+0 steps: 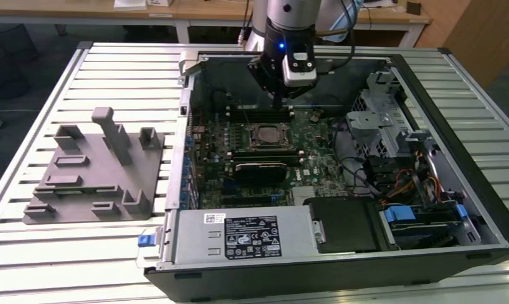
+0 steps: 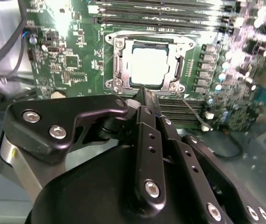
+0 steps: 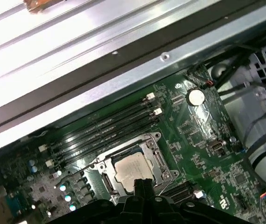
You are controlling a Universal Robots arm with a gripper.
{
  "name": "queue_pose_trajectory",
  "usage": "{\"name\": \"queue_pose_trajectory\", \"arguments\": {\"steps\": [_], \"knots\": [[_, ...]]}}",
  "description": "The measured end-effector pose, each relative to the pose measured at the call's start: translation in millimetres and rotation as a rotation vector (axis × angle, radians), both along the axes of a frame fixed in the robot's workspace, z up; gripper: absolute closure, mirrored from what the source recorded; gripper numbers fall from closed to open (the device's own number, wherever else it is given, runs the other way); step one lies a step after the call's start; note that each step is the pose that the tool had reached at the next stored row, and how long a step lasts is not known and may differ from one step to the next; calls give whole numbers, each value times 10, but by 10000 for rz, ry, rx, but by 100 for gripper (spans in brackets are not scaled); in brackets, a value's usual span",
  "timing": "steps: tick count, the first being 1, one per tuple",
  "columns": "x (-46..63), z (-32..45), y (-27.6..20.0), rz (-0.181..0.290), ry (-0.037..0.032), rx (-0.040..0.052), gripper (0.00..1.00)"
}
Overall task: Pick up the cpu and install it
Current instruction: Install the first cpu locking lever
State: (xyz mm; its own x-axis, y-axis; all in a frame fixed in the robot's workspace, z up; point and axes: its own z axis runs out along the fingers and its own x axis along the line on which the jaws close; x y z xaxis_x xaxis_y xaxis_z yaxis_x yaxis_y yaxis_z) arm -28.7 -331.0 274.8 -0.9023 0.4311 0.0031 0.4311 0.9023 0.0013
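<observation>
Slatted metal worktop (image 1: 111,69), carrying one open computer case (image 1: 322,278). One tool (image 1: 277,101), fingers closed together, empty, above the motherboard (image 1: 314,158). One cpu (image 1: 264,133): square, pale silver-grey top, seated in its socket frame just below the tool tip. One grey plastic fixture (image 1: 94,183), on the exterior view's left.

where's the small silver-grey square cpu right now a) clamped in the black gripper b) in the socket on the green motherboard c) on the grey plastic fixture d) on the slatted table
b: the small silver-grey square cpu lies flat inside the metal socket frame on the green motherboard, apart from the black gripper.
</observation>
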Motion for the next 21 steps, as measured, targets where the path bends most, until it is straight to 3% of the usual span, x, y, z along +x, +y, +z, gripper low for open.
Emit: {"name": "queue_pose_trajectory", "arguments": {"steps": [21], "knots": [[0, -15, 0, 3827, 0, 0, 89]]}}
